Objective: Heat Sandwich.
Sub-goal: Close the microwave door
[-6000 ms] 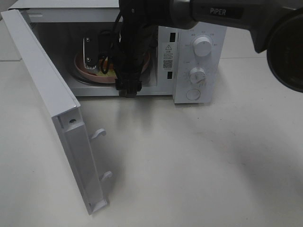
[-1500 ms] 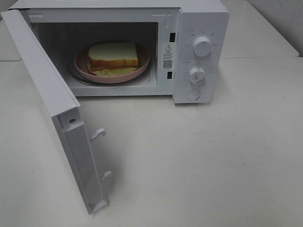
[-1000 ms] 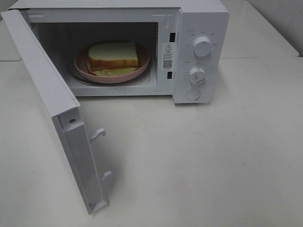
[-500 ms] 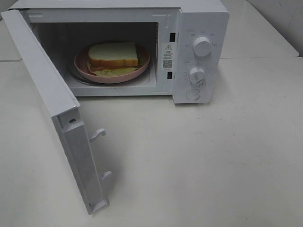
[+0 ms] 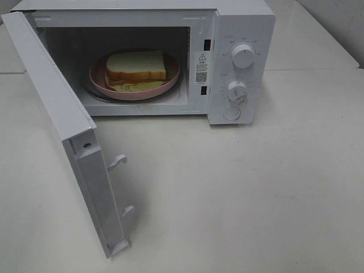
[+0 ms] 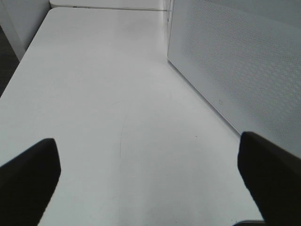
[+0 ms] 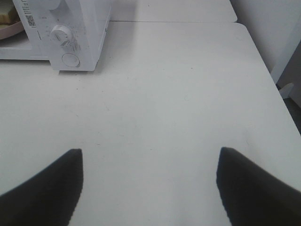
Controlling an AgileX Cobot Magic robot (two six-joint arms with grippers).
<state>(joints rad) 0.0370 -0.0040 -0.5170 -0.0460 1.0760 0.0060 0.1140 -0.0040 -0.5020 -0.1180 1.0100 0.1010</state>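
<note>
White table (image 5: 256,187), white microwave (image 5: 242,34) standing on it near the far edge, door (image 5: 62,125) swung open

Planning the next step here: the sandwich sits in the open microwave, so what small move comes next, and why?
Probably bring the left gripper against the door and start pushing it shut: the sandwich already lies on the plate inside, the door stands wide open, and that gripper's jaws are open.

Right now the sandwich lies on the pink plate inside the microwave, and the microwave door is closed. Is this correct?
Not entirely. The door is open, swung wide to the left, as the exterior high view shows. The sandwich does lie on the pink plate inside the microwave.
</note>
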